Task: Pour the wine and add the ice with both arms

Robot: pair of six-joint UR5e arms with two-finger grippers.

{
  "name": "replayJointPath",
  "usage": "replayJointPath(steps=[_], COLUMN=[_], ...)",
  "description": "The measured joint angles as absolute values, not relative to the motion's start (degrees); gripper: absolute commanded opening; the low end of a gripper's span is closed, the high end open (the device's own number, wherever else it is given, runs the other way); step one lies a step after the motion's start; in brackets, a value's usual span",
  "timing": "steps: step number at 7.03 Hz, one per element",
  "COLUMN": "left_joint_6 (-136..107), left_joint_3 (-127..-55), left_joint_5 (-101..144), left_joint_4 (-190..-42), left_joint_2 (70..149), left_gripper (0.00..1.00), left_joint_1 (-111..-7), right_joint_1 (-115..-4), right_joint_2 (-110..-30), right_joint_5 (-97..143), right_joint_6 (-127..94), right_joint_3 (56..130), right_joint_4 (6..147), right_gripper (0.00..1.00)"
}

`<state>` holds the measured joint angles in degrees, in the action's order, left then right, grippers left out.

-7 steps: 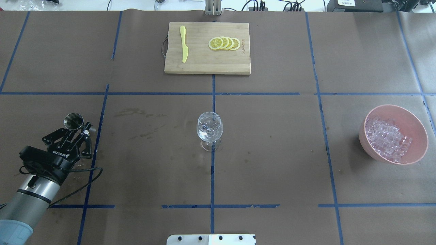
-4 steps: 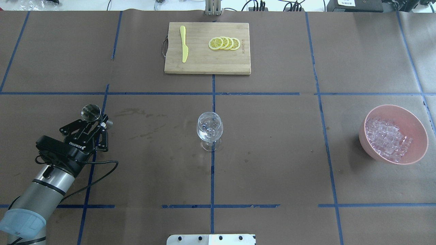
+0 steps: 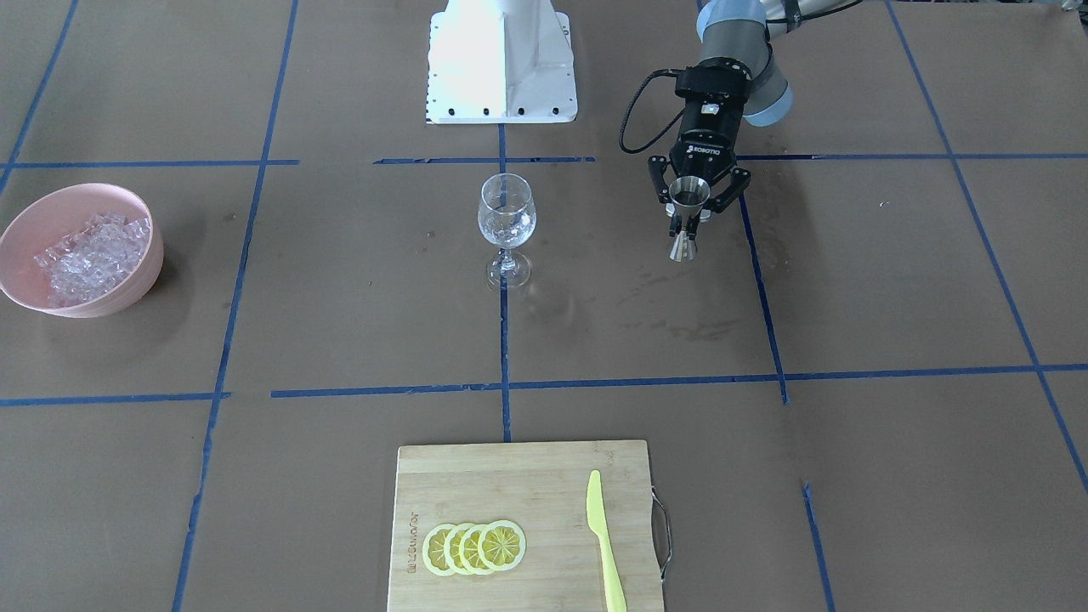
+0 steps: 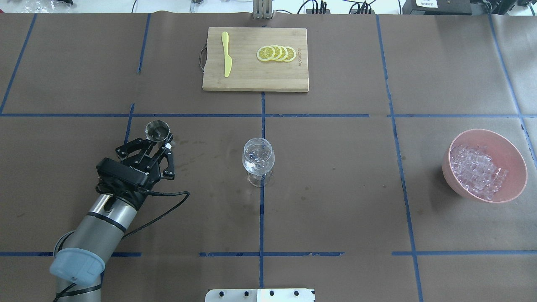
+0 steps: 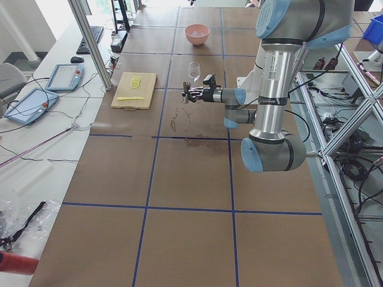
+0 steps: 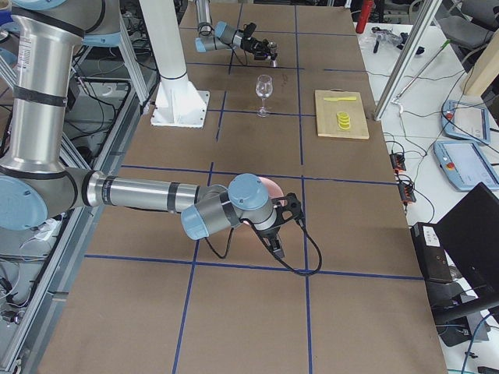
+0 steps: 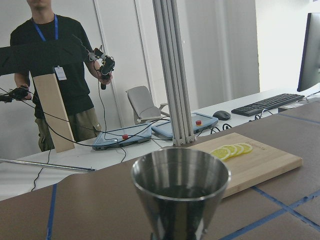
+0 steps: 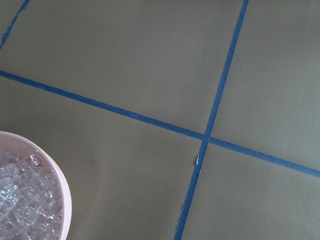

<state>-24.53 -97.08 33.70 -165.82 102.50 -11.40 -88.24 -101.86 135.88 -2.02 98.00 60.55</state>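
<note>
My left gripper [image 4: 160, 142] is shut on a steel jigger [image 4: 157, 130] and holds it upright above the table, to the left of the wine glass [image 4: 258, 159]. In the front view the left gripper [image 3: 686, 218] grips the jigger [image 3: 687, 194] at its waist, apart from the glass [image 3: 507, 219]. The left wrist view shows the jigger's cup [image 7: 180, 192] close up. The ice [image 4: 476, 170] lies in a pink bowl [image 4: 514, 167] at the right. My right gripper [image 6: 277, 232] shows only in the right side view, near the bowl; it is open. The right wrist view shows ice [image 8: 25, 210].
A bamboo cutting board [image 4: 243, 79] at the far middle holds a yellow knife [image 4: 226, 54] and lemon slices [image 4: 277, 53]. The white pedestal [image 3: 501, 59] stands at the robot's base. An operator [image 7: 55, 75] stands beyond the table. Blue tape lines cross the brown cover.
My left arm has moved to the right and a little forward with the jigger, closer to the wine glass. The glass, bowl and board have not moved.
</note>
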Motion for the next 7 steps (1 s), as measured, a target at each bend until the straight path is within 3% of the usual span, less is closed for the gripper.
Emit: replayJointPath(steps=[4, 7], left_joint_6=[-22.86, -14.88], left_joint_3=[-97.23, -97.62], left_joint_5=[33.63, 33.64], left_joint_4=[-150.40, -144.05], left_joint_2=[113.63, 116.76], left_gripper=[0.00, 0.00], left_joint_1=[-10.54, -10.31], right_joint_1=[-88.24, -88.24], right_joint_2=[-101.86, -101.90], right_joint_5=[135.87, 135.88], right_joint_6=[-2.02, -2.02], right_joint_3=[97.50, 97.16], right_joint_4=[60.56, 60.56], right_gripper=[1.00, 1.00])
